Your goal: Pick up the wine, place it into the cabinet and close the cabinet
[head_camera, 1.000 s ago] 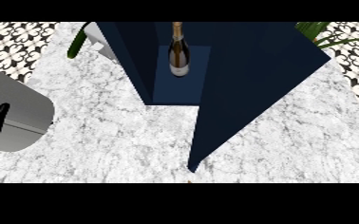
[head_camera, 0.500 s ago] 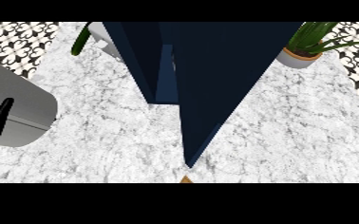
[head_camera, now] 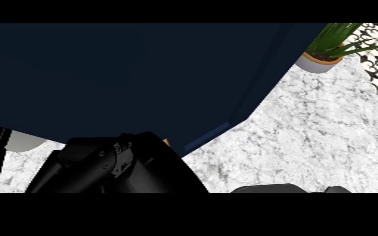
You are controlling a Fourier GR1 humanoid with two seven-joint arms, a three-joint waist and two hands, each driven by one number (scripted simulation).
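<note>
The cabinet (head_camera: pixel 140 75) is deep navy blue; the counter (head_camera: pixel 310 130) is white marble with grey veining; the plant (head_camera: pixel 336 37) has green leaves in a white pot (head_camera: pixel 317 64) with an orange-brown rim; the robot hand (head_camera: pixel 111 167) is black

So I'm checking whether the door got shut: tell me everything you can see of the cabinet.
The cabinet shows as a broad dark navy surface, plain and smooth, filling the upper left of the head view. No opening and no wine can be seen. Its slanted edge crosses the white marble counter. A black hand shows at its lower edge; contact cannot be told.
</note>
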